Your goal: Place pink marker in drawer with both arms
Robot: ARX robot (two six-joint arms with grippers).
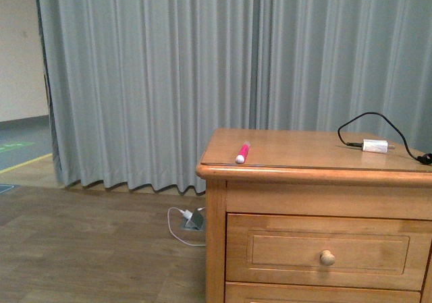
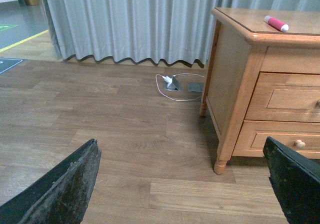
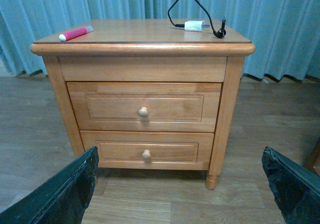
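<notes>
The pink marker [image 1: 242,152] [image 2: 276,23] [image 3: 75,33] lies on top of the wooden nightstand [image 1: 283,175], near its front left corner, white cap toward the front. The upper drawer [image 1: 328,252] [image 3: 143,107] is closed, its round knob [image 1: 327,257] [image 3: 143,112] facing out. Neither arm shows in the front view. My left gripper [image 2: 182,184] hangs open over the floor, well to the left of the nightstand. My right gripper [image 3: 180,184] is open too, low in front of the nightstand and some way back from both drawers.
A white adapter [image 1: 375,146] [image 3: 194,25] with a black cable lies at the back right of the nightstand top. The lower drawer [image 3: 146,151] is shut. On the floor by the grey curtain [image 1: 155,80] a plug and white cable [image 1: 189,220] [image 2: 172,82] lie.
</notes>
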